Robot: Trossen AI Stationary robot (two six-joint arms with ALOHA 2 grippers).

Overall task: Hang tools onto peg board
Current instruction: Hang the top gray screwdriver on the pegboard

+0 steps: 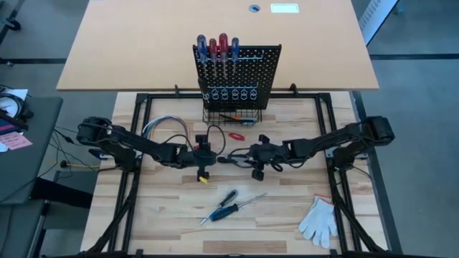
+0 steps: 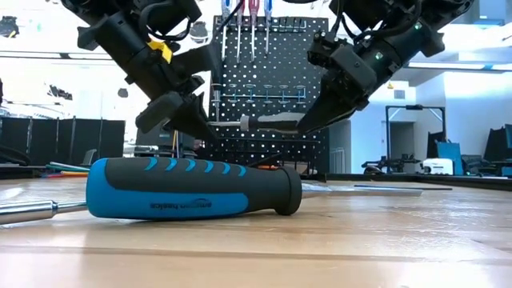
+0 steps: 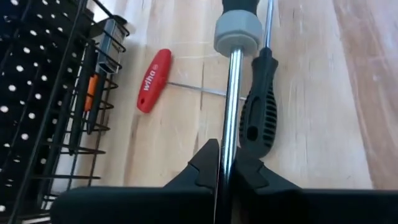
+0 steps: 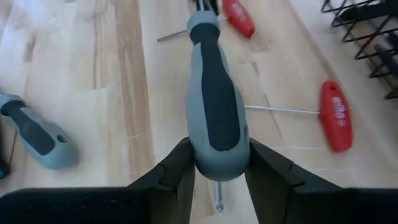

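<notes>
surroundings: white glove [image 1: 319, 219] lies at the near right of the table. a wire bundle [image 1: 163, 127] sits at the left, beside the left arm. two screwdrivers [image 1: 224, 206] lie loose near the front centre, the blue-and-black one [image 2: 192, 188] filling the low view. a red t-handle key [image 1: 237, 135] lies just in front of the basket [image 1: 231, 115]; the right wrist view shows two such red keys [image 4: 336, 115] on the wood. nothing stands between the grippers and the board.

peg board [image 1: 247, 72]: upright at the far centre, black and perforated, with a row of ring holders and a wire basket at its base. four screwdrivers [image 1: 219, 49] with red and blue handles already hang at its upper left.

held tool: a grey-and-black handled screwdriver [image 2: 268, 123] is suspended level above the table centre, between both arms, in front of the board.

left gripper [image 3: 222, 163]: fingers pinched tight on the steel shaft [image 3: 231, 106].

right gripper [image 4: 217, 163]: fingers spread about the width of the handle [image 4: 214, 106], opening at its butt end.
</notes>
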